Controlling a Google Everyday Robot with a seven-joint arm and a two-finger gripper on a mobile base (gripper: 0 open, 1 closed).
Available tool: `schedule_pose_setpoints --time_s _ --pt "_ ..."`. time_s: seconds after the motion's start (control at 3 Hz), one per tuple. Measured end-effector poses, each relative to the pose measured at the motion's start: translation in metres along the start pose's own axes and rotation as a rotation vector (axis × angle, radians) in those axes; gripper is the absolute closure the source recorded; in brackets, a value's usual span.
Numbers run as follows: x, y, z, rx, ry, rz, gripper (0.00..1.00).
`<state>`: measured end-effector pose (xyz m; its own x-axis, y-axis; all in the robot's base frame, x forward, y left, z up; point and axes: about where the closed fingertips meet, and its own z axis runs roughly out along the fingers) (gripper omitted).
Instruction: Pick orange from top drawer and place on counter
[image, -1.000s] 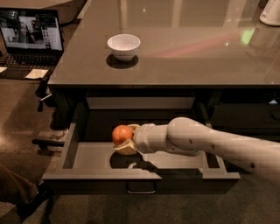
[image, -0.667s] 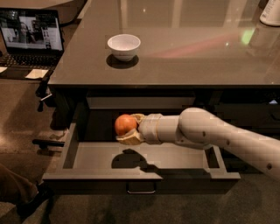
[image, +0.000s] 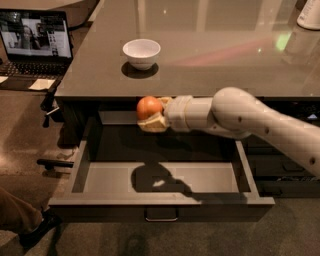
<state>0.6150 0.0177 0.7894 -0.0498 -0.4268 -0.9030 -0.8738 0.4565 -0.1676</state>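
My gripper (image: 151, 113) is shut on the orange (image: 149, 107), a small round fruit, and holds it above the open top drawer (image: 110, 181), level with the counter's front edge. The white arm reaches in from the right. The drawer is pulled out, with a lighter grey floor and a small metal handle (image: 161, 217) on its front; only the arm's shadow lies on its floor. The glossy grey-brown counter (image: 210, 55) stretches behind and above the drawer.
A white bowl (image: 141, 52) stands on the counter just behind the orange. A white container (image: 309, 15) stands at the counter's far right. An open laptop (image: 34, 42) sits at the left. Dark drawers (image: 285, 160) lie under the counter at the right.
My gripper has lifted the orange up out of the drawer, from near the drawer floor to the height of the counter's edge.
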Motion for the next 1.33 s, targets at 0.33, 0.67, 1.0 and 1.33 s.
schedule_pose_setpoints --time_s 0.33,0.67,1.0,1.33 --pt "-0.008 -0.013 -0.005 0.03 -0.002 0.005 1.0" --pt "-0.014 -0.023 -0.012 0.055 -0.003 0.009 1.0" --pt "-0.019 -0.03 -0.017 0.072 -0.004 0.012 1.0" --pt "-0.024 -0.036 -0.022 0.088 -0.004 0.015 1.0"
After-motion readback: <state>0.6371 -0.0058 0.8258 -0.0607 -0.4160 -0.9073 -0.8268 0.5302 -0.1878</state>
